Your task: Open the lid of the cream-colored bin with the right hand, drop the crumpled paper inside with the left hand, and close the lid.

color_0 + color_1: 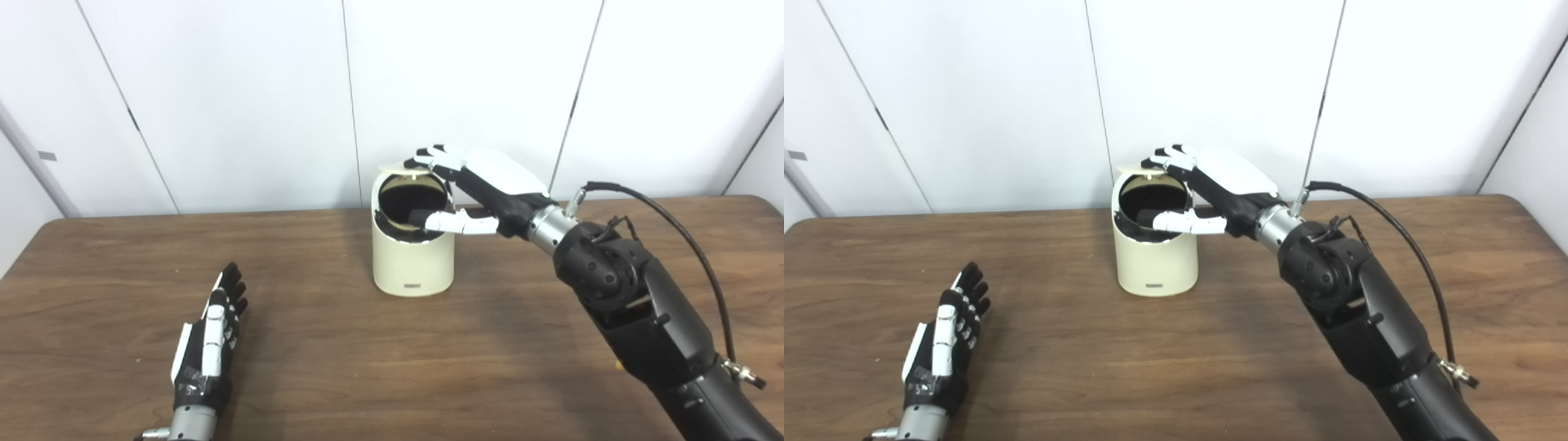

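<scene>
Fingers (438, 158) of the right hand (490, 190) curl over the back rim of the cream-colored bin (413, 260), touching the lid (401, 166), which is tipped up at the rear so that the dark mouth of the bin faces the cameras. The thumb reaches across the front of the opening, so the hand brackets the rim from two sides; my reading is that this steadies the lid in its raised position rather than gripping it tightly, and whether the fingers truly pinch the lid or only rest against it I cannot tell. The arm comes in low from the right, which leaves the near and left sides of the bin free for the other hand to approach.

Over on the near left of the counter (343, 367) the left hand (211, 340) is held on edge, fingers stretched out and a little apart, holding nothing. It sits well apart from the bin. No crumpled paper shows anywhere on the counter or in either hand; the inside of the bin is too dark to see whether it lies there.

Judging from the empty left hand and the lid held up, the drop seems done and closing the lid is what remains, a matter of letting it tip forward onto the rim
</scene>
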